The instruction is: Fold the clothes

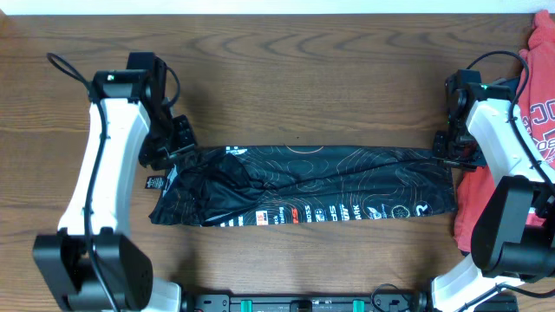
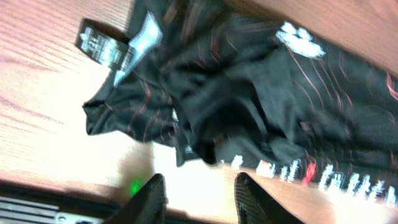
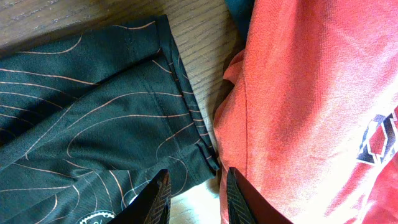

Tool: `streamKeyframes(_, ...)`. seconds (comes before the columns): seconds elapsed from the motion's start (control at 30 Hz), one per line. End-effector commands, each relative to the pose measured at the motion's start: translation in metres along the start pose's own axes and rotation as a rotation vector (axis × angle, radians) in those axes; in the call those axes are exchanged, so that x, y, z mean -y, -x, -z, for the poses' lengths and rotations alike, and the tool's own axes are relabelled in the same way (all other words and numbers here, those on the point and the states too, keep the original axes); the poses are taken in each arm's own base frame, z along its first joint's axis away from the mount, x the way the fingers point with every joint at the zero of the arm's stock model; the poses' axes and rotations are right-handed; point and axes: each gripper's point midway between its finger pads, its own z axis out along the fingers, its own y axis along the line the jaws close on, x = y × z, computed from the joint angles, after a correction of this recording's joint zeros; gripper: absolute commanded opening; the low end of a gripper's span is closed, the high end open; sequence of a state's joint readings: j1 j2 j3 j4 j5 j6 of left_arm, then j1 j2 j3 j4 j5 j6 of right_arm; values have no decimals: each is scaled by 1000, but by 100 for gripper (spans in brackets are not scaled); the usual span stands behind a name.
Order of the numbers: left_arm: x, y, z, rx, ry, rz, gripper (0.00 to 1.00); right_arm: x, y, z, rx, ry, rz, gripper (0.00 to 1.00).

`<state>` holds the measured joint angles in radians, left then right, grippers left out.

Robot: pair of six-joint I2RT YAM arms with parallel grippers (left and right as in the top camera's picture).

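The jersey (image 1: 347, 178) lies across the middle of the table (image 1: 286, 78) as a long folded band running from 9 o'clock to 3 o'clock. It is black with thin orange contour lines. Its 3 o'clock end is flat and squared off, while the 9 o'clock end is bunched and creased.

Along the band's 6 o'clock edge runs a row of sponsor logos (image 1: 329, 215) in white, with one red mark among them. They are probably short brand names, but the letters are too small and blurred in every view to read. In the left wrist view a white emblem (image 2: 300, 40) shows on the cloth, also unreadable.

At the bunched end a black hang tag (image 1: 156, 182) with small white print lies on the wood, just off the fabric. A white label (image 2: 142, 43) sits beside it on the jersey's edge.

The left gripper (image 1: 178, 143) hangs over the 12 o'clock edge of the bunched end. In its own camera the fingers (image 2: 152, 196) stand moderately apart, with bare wood between them and nothing held.

The right gripper (image 1: 444, 149) is at the jersey's 3 o'clock end, near the upper corner. Its fingers (image 3: 158, 196) are a narrow way apart over the hem and clamp no cloth.

A red garment (image 1: 538, 113) lies just beside that end at 3 o'clock, its edge close to the jersey's hem. It bears large navy letters outlined in white, only partly in view.
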<state>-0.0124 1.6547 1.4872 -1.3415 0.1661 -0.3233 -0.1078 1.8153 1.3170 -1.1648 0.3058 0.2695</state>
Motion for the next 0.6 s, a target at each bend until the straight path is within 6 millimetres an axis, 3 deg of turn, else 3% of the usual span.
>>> streamKeyframes(0.0, 10, -13, -13, -63, -11, -47, 44, -1, -2, -3, -11, -4, 11, 29)
streamKeyframes(0.3, 11, -18, -83, -71, 8, -47, 44, -1, -2, -3, -15, -5, 13, 30)
streamKeyframes(0.47, 11, -18, -106, -66, -11, -15, 44, -1, -3, -3, -17, -6, 13, 29)
streamKeyframes(0.57, 14, -24, -111, -96, -38, -13, 29, -1, -3, -3, -17, -6, 13, 30)
